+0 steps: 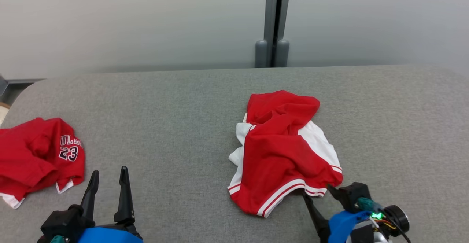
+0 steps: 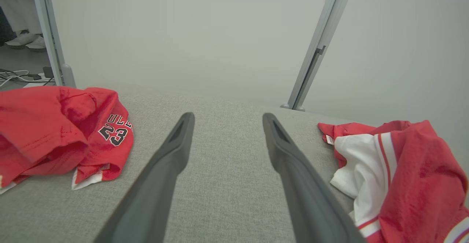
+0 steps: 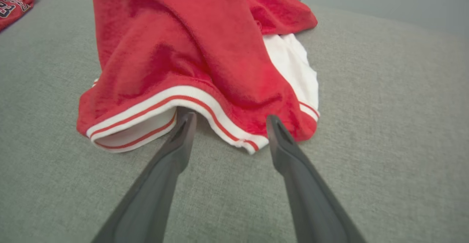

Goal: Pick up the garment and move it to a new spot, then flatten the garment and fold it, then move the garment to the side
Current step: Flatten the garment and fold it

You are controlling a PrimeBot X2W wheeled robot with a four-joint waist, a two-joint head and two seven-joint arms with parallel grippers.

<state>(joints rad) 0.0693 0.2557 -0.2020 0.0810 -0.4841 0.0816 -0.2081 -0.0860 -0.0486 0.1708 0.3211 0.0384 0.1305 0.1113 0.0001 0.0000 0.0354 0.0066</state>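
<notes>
A crumpled red garment with white panels and striped hems [image 1: 282, 151] lies at the middle of the grey padded table [image 1: 176, 118]. My right gripper [image 1: 317, 191] stands open at its near hem. In the right wrist view the left fingertip [image 3: 185, 120] is tucked just under the white-striped hem of the garment [image 3: 190, 45], while the right finger rests outside, against the hem's corner. My left gripper [image 1: 109, 171] stands open over bare table at the lower left, with nothing between its fingers [image 2: 176, 151]. The garment [image 2: 403, 173] is off to its right.
A second red garment printed "23" [image 1: 36, 155] lies bunched at the table's left edge, close to my left gripper [image 2: 227, 117]. A grey partition wall with a post [image 1: 273, 23] stands behind the table. A person's shoes [image 2: 25, 39] and cables [image 2: 14, 75] are on the floor beyond.
</notes>
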